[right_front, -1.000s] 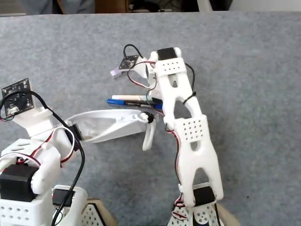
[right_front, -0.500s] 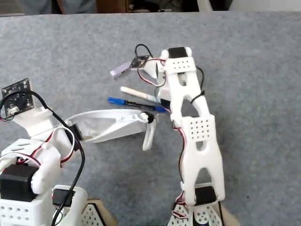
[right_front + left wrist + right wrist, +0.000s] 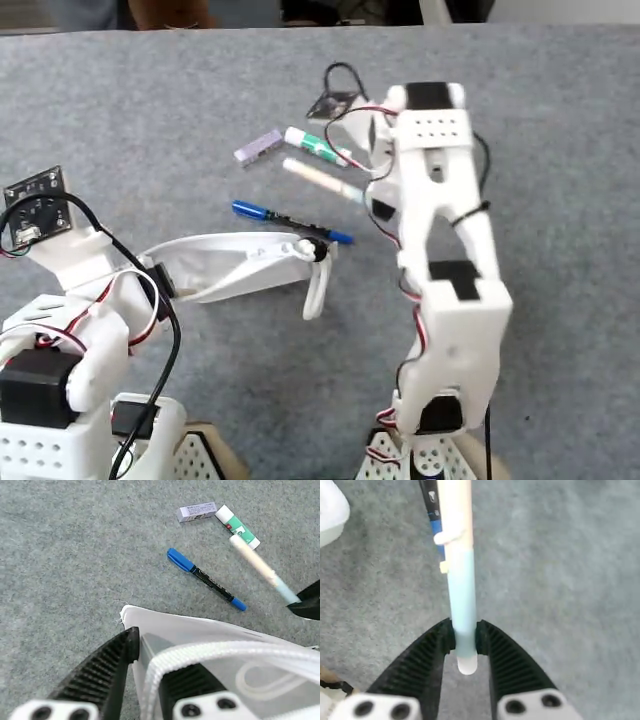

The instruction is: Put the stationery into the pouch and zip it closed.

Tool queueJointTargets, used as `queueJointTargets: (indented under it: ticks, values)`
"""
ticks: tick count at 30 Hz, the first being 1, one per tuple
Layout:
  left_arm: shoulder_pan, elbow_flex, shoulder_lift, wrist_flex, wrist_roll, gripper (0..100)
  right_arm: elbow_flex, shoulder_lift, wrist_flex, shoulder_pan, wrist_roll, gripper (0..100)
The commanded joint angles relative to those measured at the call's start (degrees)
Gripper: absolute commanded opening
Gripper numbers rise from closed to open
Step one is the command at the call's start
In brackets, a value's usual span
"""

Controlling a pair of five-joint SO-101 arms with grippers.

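Observation:
A white pouch (image 3: 235,265) lies open on the grey cloth, and my left gripper (image 3: 160,278) is shut on its near end. The left wrist view shows the jaws (image 3: 140,642) clamped on the pouch rim (image 3: 200,652). My right gripper (image 3: 368,195) is shut on the light-blue end of a cream pen (image 3: 320,178), held above the cloth just beyond the pouch. From the right wrist the pen (image 3: 460,555) runs straight out between the fingers of the gripper (image 3: 465,632). A blue pen (image 3: 290,220), a green glue stick (image 3: 315,145) and a purple eraser (image 3: 258,147) lie on the cloth.
Grey cloth (image 3: 120,110) covers the whole table, with open room to the far left and far right. The pouch's white strap loop (image 3: 315,290) hangs off its right end. The left arm's base and cables (image 3: 60,340) fill the near left corner.
The right arm has swung right and away with the cream pen, lifting it off the blue pen. The green glue stick is now uncovered. The left arm and pouch have not moved.

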Motion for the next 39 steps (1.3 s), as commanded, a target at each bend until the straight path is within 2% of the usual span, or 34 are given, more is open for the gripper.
queueJointTargets:
  ticks: [1, 9, 15, 20, 25, 32, 35, 39]
  values:
    - [-0.3, 2.8, 0.7, -0.8, -1.1, 3, 2.1, -10.6, -0.4, 1.2, -3.7, 1.2]
    - [-0.3, 2.8, 0.7, -0.5, -1.1, 3, 5.8, -31.3, -4.5, -1.5, -19.6, 1.2]
    - [-0.3, 2.9, 0.7, -0.4, -1.1, 3, 7.1, -47.3, -5.1, -10.0, -33.0, 1.2]
    - [-0.3, 2.9, 0.7, -0.4, -1.1, 3, 7.7, -57.4, -8.7, -17.8, -40.2, 1.2]
    - [-0.3, 2.9, 0.7, -0.4, -1.1, 3, 7.6, -61.3, -12.0, -24.4, -43.3, 1.2]
    - [-0.3, 2.9, 0.7, -0.4, -1.1, 3, 7.6, -61.7, -12.1, -41.1, -43.3, 1.2]
    - [-0.3, 2.9, 0.7, -0.4, -1.1, 3, 9.8, -61.8, -14.4, -45.4, -42.9, 1.2]
    - [-0.4, 2.9, 0.4, -0.4, -1.1, 3, 15.4, -62.0, -20.4, -49.0, -33.0, 1.2]
